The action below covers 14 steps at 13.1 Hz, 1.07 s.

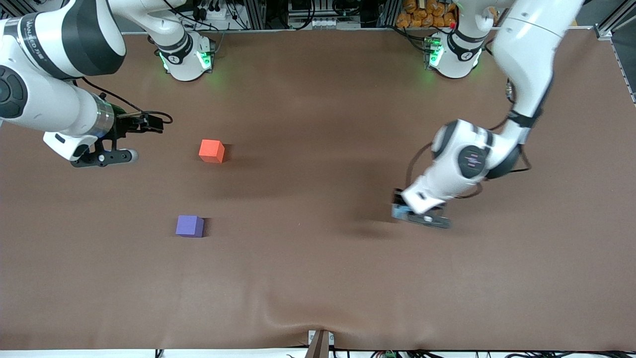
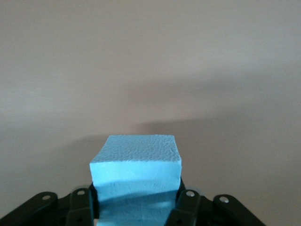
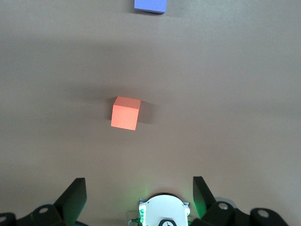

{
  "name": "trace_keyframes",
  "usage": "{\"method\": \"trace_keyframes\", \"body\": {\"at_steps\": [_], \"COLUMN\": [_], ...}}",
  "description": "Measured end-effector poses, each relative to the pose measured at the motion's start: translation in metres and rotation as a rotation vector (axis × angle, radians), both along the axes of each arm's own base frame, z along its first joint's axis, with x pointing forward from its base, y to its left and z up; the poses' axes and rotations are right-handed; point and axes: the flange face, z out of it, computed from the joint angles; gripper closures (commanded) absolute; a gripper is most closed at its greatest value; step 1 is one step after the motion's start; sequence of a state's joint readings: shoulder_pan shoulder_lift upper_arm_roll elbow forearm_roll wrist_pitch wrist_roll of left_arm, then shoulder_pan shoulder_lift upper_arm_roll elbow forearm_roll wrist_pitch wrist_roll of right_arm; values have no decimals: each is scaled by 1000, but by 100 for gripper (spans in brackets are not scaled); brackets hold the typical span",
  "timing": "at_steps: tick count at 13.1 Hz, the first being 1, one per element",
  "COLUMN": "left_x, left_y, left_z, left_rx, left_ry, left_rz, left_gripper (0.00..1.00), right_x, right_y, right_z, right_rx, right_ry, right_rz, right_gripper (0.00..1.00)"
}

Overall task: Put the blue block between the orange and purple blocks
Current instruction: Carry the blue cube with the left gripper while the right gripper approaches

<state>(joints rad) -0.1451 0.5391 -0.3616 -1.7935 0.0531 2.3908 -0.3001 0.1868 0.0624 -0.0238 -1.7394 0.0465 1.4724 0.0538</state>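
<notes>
My left gripper is shut on the light blue block and holds it low over the table toward the left arm's end. In the left wrist view the blue block sits between the black fingers. The orange block and the purple block rest apart on the table toward the right arm's end, the purple one nearer the front camera. My right gripper is open and empty, up over the table beside the orange block. The purple block shows at that view's edge.
The brown table cover has a wrinkle near its front edge. The arms' bases stand along the table's back edge, and the right arm's base shows between the right fingers.
</notes>
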Motion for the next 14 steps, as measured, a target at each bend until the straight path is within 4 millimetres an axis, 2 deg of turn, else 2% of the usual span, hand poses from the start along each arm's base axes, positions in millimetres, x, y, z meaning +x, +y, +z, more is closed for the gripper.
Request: {"method": "trace_keyframes", "body": {"at_steps": [2, 4, 6, 8, 10, 11, 13, 14], "left_x": [-20, -45, -71, -87, -102, -109, -111, -107], "left_y": [-81, -152, -206, -244, -275, -289, -300, -299], "left_z": [17, 22, 7, -24, -55, -67, -82, -83], "left_rx": [-12, -26, -35, -4, 20, 6, -26, -32], "left_ry": [24, 56, 82, 78, 49, 34, 18, 14], "left_rz": [18, 53, 79, 112, 167, 200, 231, 236], "left_gripper": [100, 100, 100, 100, 37, 0, 0, 0], "right_x": [1, 4, 11, 17, 20, 21, 25, 26], "right_y": [2, 6, 13, 23, 28, 29, 35, 42], "right_z": [-3, -11, -25, -40, -51, -54, -61, -65], "right_rx": [14, 35, 49, 60, 70, 74, 78, 79], "right_ry": [1, 4, 3, 7, 20, 21, 13, 5], "right_rz": [-4, -9, -7, -2, -2, -4, 1, 10], "right_gripper": [0, 0, 0, 0, 0, 0, 0, 0]}}
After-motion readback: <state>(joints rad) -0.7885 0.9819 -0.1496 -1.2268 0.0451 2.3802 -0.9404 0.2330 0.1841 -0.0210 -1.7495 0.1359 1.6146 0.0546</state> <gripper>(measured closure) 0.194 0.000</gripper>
